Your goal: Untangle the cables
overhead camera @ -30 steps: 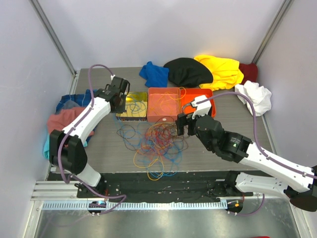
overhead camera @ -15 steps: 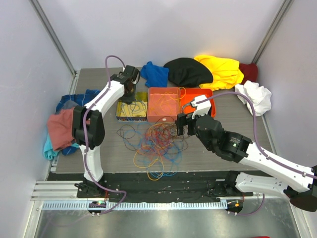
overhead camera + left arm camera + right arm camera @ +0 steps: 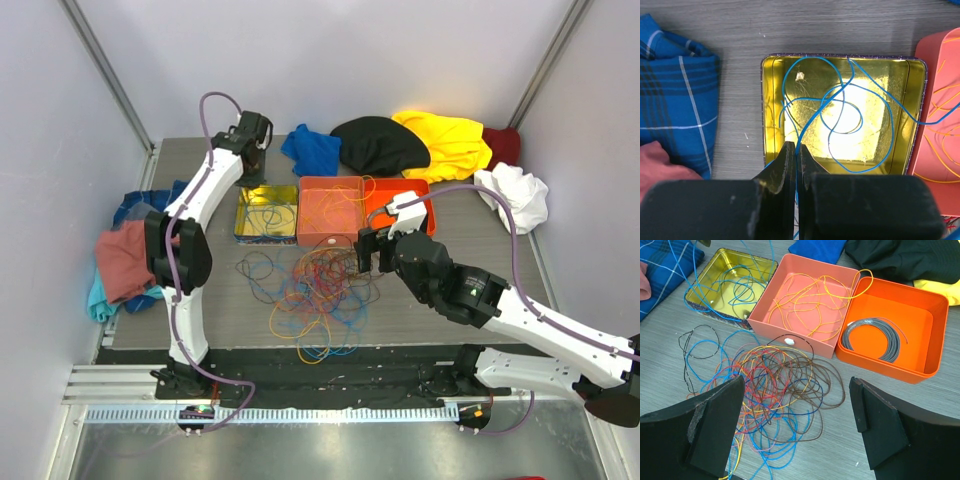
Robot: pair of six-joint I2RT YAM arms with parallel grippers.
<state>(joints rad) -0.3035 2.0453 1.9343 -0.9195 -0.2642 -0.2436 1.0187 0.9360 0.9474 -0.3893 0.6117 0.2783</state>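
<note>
The left gripper has its fingers pressed together on a blue cable. The cable runs forward from them into the gold tin just ahead and lies there in loose loops. To the left of this gripper is a blue checked cloth.

The right gripper is wide open and holds nothing. Just below and ahead of it lies the tangle of cables. Beyond the tangle stand a pink box with orange cables and an orange box with a grey coil.
</note>
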